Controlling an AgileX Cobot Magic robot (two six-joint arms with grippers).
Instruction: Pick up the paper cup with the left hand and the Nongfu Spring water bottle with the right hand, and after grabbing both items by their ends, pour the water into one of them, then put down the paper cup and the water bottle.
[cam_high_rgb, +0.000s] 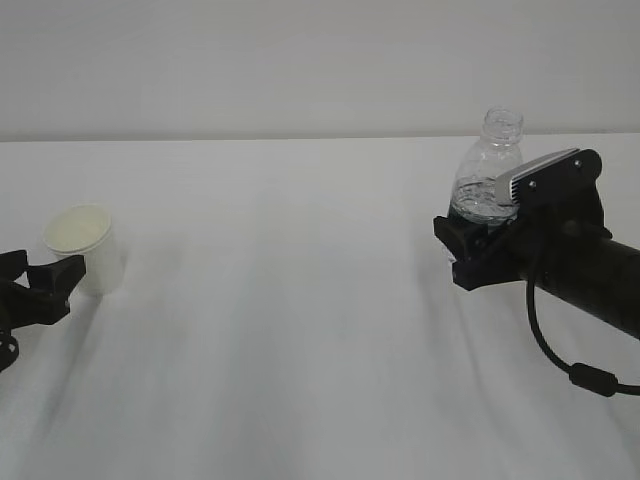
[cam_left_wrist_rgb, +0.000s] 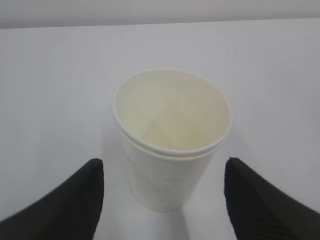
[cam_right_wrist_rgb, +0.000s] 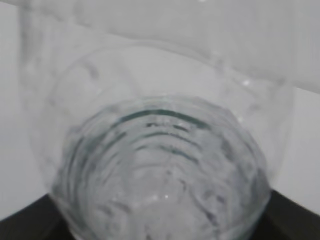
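Paper cup (cam_high_rgb: 84, 246): small, white, tapered, cream inside, empty, standing upright near desk's left edge. Nongfu Spring water bottle (cam_high_rgb: 487, 165): clear ribbed plastic, capless neck, standing upright toward desk's right edge, far side; lower body hidden.

The frame was filled by the bottle (cam_right_wrist_rgb: 160, 165), seen very close and blurred, its clear ribbed wall curving across a white surface (cam_right_wrist_rgb: 15, 125). Dark fingers (cam_right_wrist_rgb: 30, 220) were seen at both lower corners, right against the bottle.

Exterior high, frontal; wrist views close, sharing table (cam_high_rgb: 300, 300).
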